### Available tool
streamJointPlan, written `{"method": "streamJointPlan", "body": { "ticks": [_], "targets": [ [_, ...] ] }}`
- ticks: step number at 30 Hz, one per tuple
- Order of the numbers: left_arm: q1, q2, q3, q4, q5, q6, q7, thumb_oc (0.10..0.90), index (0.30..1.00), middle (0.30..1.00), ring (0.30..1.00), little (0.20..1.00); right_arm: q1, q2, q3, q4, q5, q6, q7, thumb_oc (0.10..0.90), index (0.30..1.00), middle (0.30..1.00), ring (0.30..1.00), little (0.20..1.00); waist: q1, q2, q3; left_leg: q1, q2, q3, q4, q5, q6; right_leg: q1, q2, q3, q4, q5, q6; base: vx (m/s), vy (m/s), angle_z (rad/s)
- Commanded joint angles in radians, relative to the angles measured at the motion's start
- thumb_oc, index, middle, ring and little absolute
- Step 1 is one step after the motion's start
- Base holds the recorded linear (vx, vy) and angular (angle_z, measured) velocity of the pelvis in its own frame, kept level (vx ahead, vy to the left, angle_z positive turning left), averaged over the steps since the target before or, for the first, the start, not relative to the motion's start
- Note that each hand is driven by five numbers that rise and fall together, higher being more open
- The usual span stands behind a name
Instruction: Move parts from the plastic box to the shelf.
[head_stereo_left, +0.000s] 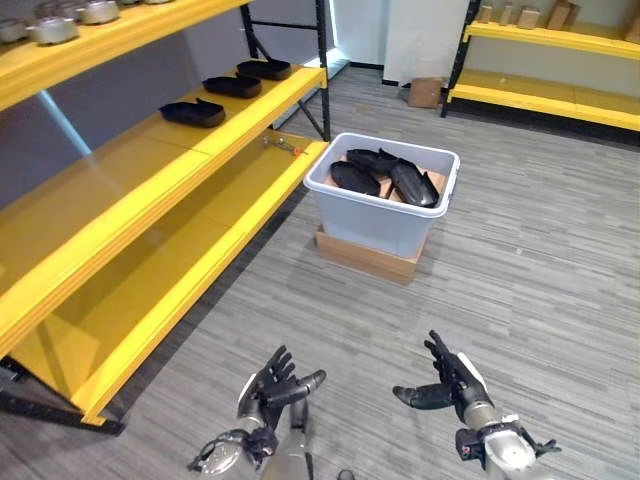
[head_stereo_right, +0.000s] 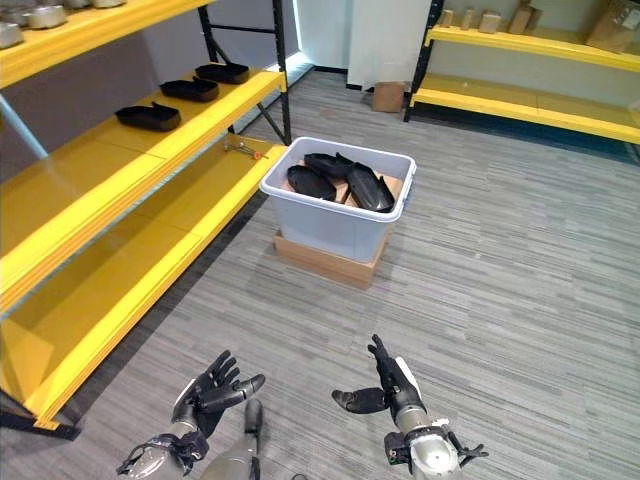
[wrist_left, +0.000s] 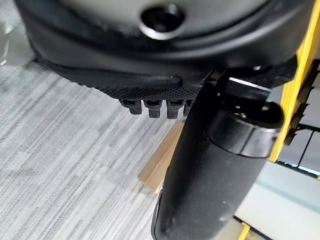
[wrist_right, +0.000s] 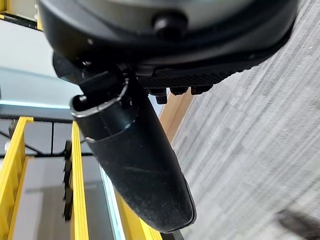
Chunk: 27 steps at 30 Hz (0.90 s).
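Both hands — left hand (head_stereo_left: 268, 388) and right hand (head_stereo_left: 452, 385) — hang empty with fingers spread, well short of the plastic box (head_stereo_left: 381, 213), likely readying a reach for the black parts (head_stereo_left: 386, 177) inside it — beside the yellow shelf (head_stereo_left: 180, 165).

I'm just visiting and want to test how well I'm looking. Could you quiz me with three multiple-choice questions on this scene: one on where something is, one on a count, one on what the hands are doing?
1. What does the plastic box stand on?
A. a flat cardboard box
B. the shelf
C. a chair

2. How many black parts lie on the yellow shelf?
A. one
B. three
C. six

3. The left hand and right hand are:
A. gripping a part together
B. inside the box
C. open and empty

Answers: 1 A, brown cardboard shows under the box. 2 B, three lie in a row. 3 C, fingers spread above the floor.
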Motion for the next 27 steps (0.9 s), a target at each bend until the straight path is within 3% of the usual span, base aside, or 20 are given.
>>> {"method": "streamJointPlan", "body": {
  "ticks": [1, 3, 4, 5, 7, 9, 11, 12, 13, 15, 16, 17, 19, 24, 26, 27],
  "targets": [
    [-0.039, 0.023, 0.031, -0.125, 0.015, -0.083, -0.022, 0.9, 1.0, 1.0, 1.0, 1.0, -0.026, 0.007, -0.013, -0.116, -0.015, -0.081, 0.016, 0.9, 1.0, 1.0, 1.0, 1.0, 0.015, -0.014, -0.078, 0.068, 0.028, 0.009, -0.017, 0.037, -0.009, -0.019, -0.146, 0.032, -0.003, 0.024, 0.082, 0.26, 0.257, -0.35],
    [-0.038, 0.028, 0.035, -0.127, 0.014, -0.08, -0.02, 0.9, 1.0, 1.0, 1.0, 1.0, -0.037, 0.014, -0.006, -0.117, -0.016, -0.079, 0.019, 0.9, 1.0, 1.0, 1.0, 1.0, 0.021, -0.02, -0.086, 0.076, 0.013, 0.018, -0.008, 0.012, 0.013, -0.023, -0.163, 0.041, 0.018, 0.014, 0.095, 0.23, 0.239, -0.26],
    [-0.039, 0.037, 0.039, -0.135, 0.015, -0.076, -0.016, 0.9, 1.0, 1.0, 1.0, 1.0, -0.047, 0.021, 0.005, -0.11, -0.02, -0.077, 0.025, 0.9, 1.0, 1.0, 1.0, 1.0, 0.03, -0.023, -0.092, 0.09, -0.003, 0.026, -0.001, -0.017, 0.04, -0.042, -0.176, 0.053, 0.099, -0.003, 0.113, 0.21, 0.223, -0.4],
    [-0.039, 0.037, 0.039, -0.135, 0.014, -0.076, -0.016, 0.9, 1.0, 1.0, 1.0, 1.0, -0.047, 0.021, 0.005, -0.11, -0.02, -0.077, 0.025, 0.9, 1.0, 1.0, 1.0, 1.0, 0.031, -0.023, -0.092, 0.091, -0.003, 0.027, -0.001, -0.018, 0.04, -0.043, -0.176, 0.054, 0.101, -0.004, 0.113, 0.23, 0.248, -0.34],
    [-0.054, 0.046, 0.044, -0.131, 0.027, -0.072, -0.002, 0.9, 1.0, 1.0, 1.0, 1.0, -0.052, 0.035, 0.015, -0.106, -0.022, -0.074, 0.032, 0.9, 1.0, 1.0, 1.0, 1.0, 0.035, -0.019, -0.078, 0.12, -0.005, 0.035, -0.011, -0.033, 0.059, -0.138, -0.169, 0.031, 0.336, 0.028, 0.145, 0.09, 0.121, -0.03],
    [-0.063, 0.056, 0.049, -0.129, 0.04, -0.074, 0.0, 0.9, 1.0, 1.0, 1.0, 1.0, -0.049, 0.039, 0.02, -0.11, -0.024, -0.072, 0.039, 0.9, 1.0, 1.0, 1.0, 1.0, 0.025, -0.014, -0.051, 0.155, -0.002, 0.032, -0.025, -0.038, 0.067, -0.221, -0.161, -0.001, 0.498, 0.102, 0.171, 0.04, 0.076, -0.09],
    [-0.064, 0.063, 0.057, -0.134, 0.049, -0.075, 0.005, 0.9, 1.0, 1.0, 1.0, 1.0, -0.041, 0.04, 0.024, -0.118, -0.027, -0.071, 0.047, 0.9, 1.0, 1.0, 1.0, 1.0, 0.014, -0.002, -0.033, 0.196, 0.006, 0.027, -0.044, -0.045, 0.076, -0.287, -0.156, -0.048, 0.623, 0.117, 0.166, 0.09, 0.079, 0.07],
    [-0.064, 0.063, 0.057, -0.134, 0.049, -0.075, 0.005, 0.9, 1.0, 1.0, 1.0, 1.0, -0.041, 0.04, 0.024, -0.118, -0.027, -0.071, 0.047, 0.9, 1.0, 1.0, 1.0, 1.0, 0.014, -0.002, -0.033, 0.196, 0.006, 0.027, -0.044, -0.045, 0.076, -0.287, -0.156, -0.048, 0.623, 0.117, 0.166, 0.16, 0.103, 0.13],
    [-0.058, 0.059, 0.07, -0.133, 0.055, -0.074, 0.005, 0.9, 1.0, 1.0, 1.0, 1.0, -0.038, 0.048, 0.027, -0.116, -0.032, -0.066, 0.048, 0.9, 1.0, 1.0, 1.0, 1.0, 0.012, 0.005, -0.026, 0.233, 0.001, 0.025, -0.066, -0.061, 0.081, -0.346, -0.187, -0.119, 0.606, 0.102, 0.145, 0.16, 0.076, 0.05],
    [-0.044, 0.052, 0.083, -0.132, 0.048, -0.075, 0.001, 0.9, 1.0, 1.0, 1.0, 1.0, -0.042, 0.048, 0.026, -0.118, -0.022, -0.065, 0.048, 0.9, 1.0, 1.0, 1.0, 1.0, 0.011, 0.009, -0.017, 0.263, -0.001, 0.037, -0.07, -0.086, 0.077, -0.373, -0.202, -0.181, 0.466, 0.094, 0.135, 0.27, 0.016, -0.15],
    [-0.036, 0.035, 0.097, -0.12, 0.039, -0.078, -0.008, 0.9, 1.0, 1.0, 1.0, 1.0, -0.067, 0.043, 0.028, -0.098, -0.022, -0.065, 0.048, 0.9, 1.0, 1.0, 1.0, 1.0, 0.016, -0.003, -0.01, 0.299, -0.016, 0.058, -0.07, -0.121, 0.064, -0.391, -0.225, -0.274, 0.178, 0.159, 0.152, 0.44, -0.095, -0.48],
    [-0.032, 0.029, 0.105, -0.114, 0.044, -0.083, -0.017, 0.9, 1.0, 1.0, 1.0, 1.0, -0.08, 0.032, 0.027, -0.099, -0.032, -0.067, 0.052, 0.9, 1.0, 1.0, 1.0, 1.0, 0.006, -0.006, -0.009, 0.323, -0.018, 0.06, -0.07, -0.142, 0.055, -0.402, -0.211, -0.271, 0.068, 0.208, 0.165, 0.46, -0.109, -0.51],
    [-0.033, 0.017, 0.095, -0.108, 0.06, -0.085, -0.034, 0.9, 1.0, 1.0, 1.0, 1.0, -0.072, 0.028, 0.026, -0.105, -0.039, -0.07, 0.055, 0.9, 1.0, 1.0, 1.0, 1.0, 0.006, -0.019, -0.026, 0.348, -0.024, 0.044, -0.07, -0.17, 0.049, -0.352, -0.189, -0.234, 0.045, 0.221, 0.151, 0.44, -0.134, -0.31],
    [-0.075, 0.0, 0.054, -0.093, 0.037, -0.081, -0.031, 0.9, 1.0, 1.0, 1.0, 1.0, -0.073, -0.003, -0.006, -0.113, -0.015, -0.082, 0.03, 0.9, 1.0, 1.0, 1.0, 1.0, -0.016, -0.004, -0.067, 0.332, 0.032, 0.025, 0.037, -0.169, 0.001, -0.281, -0.154, -0.259, 0.043, 0.164, 0.099, 0.37, -0.153, 0.64],
    [-0.09, -0.004, 0.041, -0.084, 0.033, -0.078, -0.028, 0.9, 1.0, 1.0, 1.0, 1.0, -0.068, -0.014, -0.015, -0.112, -0.006, -0.087, 0.024, 0.9, 1.0, 1.0, 1.0, 1.0, -0.028, -0.005, -0.063, 0.3, 0.044, 0.025, 0.151, -0.153, -0.022, -0.259, -0.146, -0.261, 0.049, 0.131, 0.078, 0.28, -0.091, 0.21],
    [-0.093, -0.005, 0.034, -0.083, 0.028, -0.08, -0.032, 0.9, 1.0, 1.0, 1.0, 1.0, -0.064, -0.022, -0.019, -0.111, 0.002, -0.088, 0.025, 0.9, 1.0, 1.0, 1.0, 1.0, -0.023, -0.015, -0.044, 0.229, 0.034, 0.019, 0.322, -0.115, -0.034, -0.231, -0.149, -0.256, 0.056, 0.111, 0.06, 0.17, -0.053, 0.46]
  ]
}}
